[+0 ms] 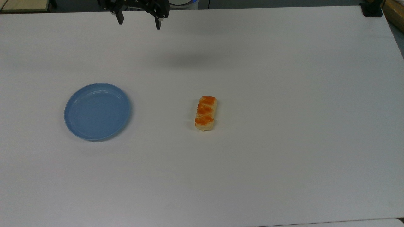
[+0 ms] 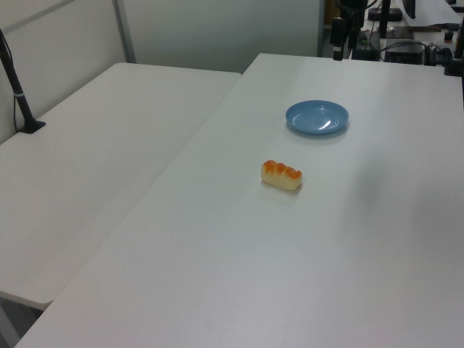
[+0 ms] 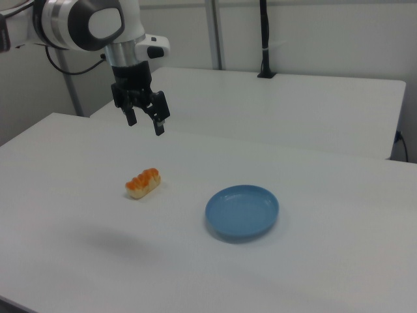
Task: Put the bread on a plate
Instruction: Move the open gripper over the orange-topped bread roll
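White tabletop [image 1: 284, 157] holds bread [image 1: 205, 113] apart from plate [image 1: 97, 111]; spread, empty gripper [image 3: 144, 120] must descend to grasp it.

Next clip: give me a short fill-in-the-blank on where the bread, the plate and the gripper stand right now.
1. The round light-blue plastic plate holds ____.
2. The oblong pale-tan bread roll with orange glazed bumps lies on the white ____.
3. In the top view, the bread roll lies to the plate's ____.
4. The black two-finger gripper hangs above the table with its fingers ____.

Missing words: nothing; table; right; open
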### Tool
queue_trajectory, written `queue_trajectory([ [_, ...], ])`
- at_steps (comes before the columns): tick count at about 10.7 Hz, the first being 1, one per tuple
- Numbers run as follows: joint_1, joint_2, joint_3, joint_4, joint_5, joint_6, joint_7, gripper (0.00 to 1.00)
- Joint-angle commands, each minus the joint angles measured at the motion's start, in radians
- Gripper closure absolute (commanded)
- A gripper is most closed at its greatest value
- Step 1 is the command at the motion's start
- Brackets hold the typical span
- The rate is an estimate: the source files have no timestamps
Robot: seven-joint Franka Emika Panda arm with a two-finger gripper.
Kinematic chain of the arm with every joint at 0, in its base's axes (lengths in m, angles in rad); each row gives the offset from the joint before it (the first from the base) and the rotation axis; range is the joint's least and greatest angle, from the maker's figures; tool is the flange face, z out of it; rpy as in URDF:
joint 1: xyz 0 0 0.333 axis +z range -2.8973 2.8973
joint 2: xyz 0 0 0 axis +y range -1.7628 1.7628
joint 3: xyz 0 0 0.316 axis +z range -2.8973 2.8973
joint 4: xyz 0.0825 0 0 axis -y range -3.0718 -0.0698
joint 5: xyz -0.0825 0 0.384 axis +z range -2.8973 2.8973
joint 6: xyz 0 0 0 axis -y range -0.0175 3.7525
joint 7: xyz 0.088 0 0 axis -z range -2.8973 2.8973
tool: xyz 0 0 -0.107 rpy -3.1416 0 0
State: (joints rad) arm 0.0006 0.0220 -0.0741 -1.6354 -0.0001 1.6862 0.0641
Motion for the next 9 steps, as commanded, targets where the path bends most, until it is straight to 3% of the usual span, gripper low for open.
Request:
queue_trajectory([
  [1,0.002,-0.014,0.002,-0.017,0.014,-0.008,-0.015,0.00],
  [9,0.015,0.004,0.008,-0.021,0.041,-0.002,-0.015,0.00],
])
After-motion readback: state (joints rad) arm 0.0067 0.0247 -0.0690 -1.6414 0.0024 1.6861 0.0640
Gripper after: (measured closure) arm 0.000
